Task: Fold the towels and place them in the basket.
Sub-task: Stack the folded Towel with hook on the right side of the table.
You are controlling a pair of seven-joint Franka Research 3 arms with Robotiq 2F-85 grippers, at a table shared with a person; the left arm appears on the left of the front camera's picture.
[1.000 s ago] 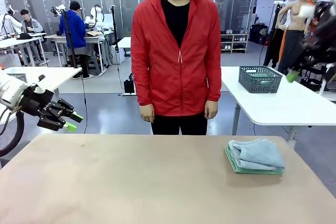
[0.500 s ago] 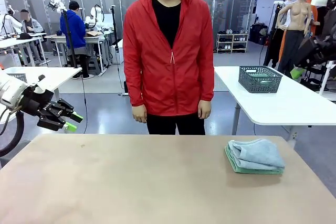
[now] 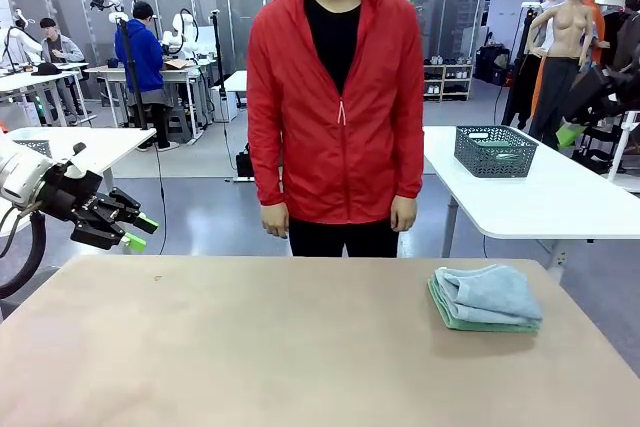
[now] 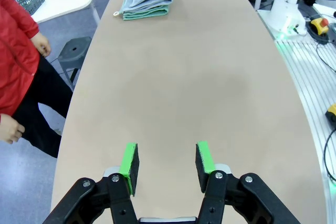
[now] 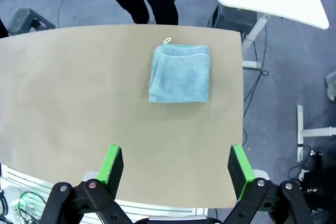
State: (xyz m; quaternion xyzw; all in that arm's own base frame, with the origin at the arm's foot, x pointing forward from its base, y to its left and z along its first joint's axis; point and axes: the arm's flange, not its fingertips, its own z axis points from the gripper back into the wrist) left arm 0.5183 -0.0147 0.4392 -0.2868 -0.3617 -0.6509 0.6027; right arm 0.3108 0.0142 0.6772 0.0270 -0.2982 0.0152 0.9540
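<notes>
- Step: folding looks done. The towels sit as one neat stack, pale blue-grey on top, mint green under, at about 4 o'clock on the work table. The placing step is not started.
- The basket is well apart from the stack, on a white side table at 2 o'clock behind the work table, beside the person, who stands at 12 o'clock with arms down.
- Left gripper hangs off the table edge at 9 o'clock, jaws partly apart, nothing between the pads.
- Right gripper is high above the near-right table edge, jaws spread wide, empty; stack lies ahead of it at 12 o'clock in its wrist view.
- Next move, judged: the right arm is nearer, so drop onto the stack and pinch both layers together. The basket likely needs bringing closer or handing over.
- Materials: soft terry, thick rounded fold edges, a small hanging loop at one corner; likely to splay if gripped by one layer only. Basket is dark grey, rigid, with perforated sides, low and rectangular. Tabletop is matte beige and smooth.
</notes>
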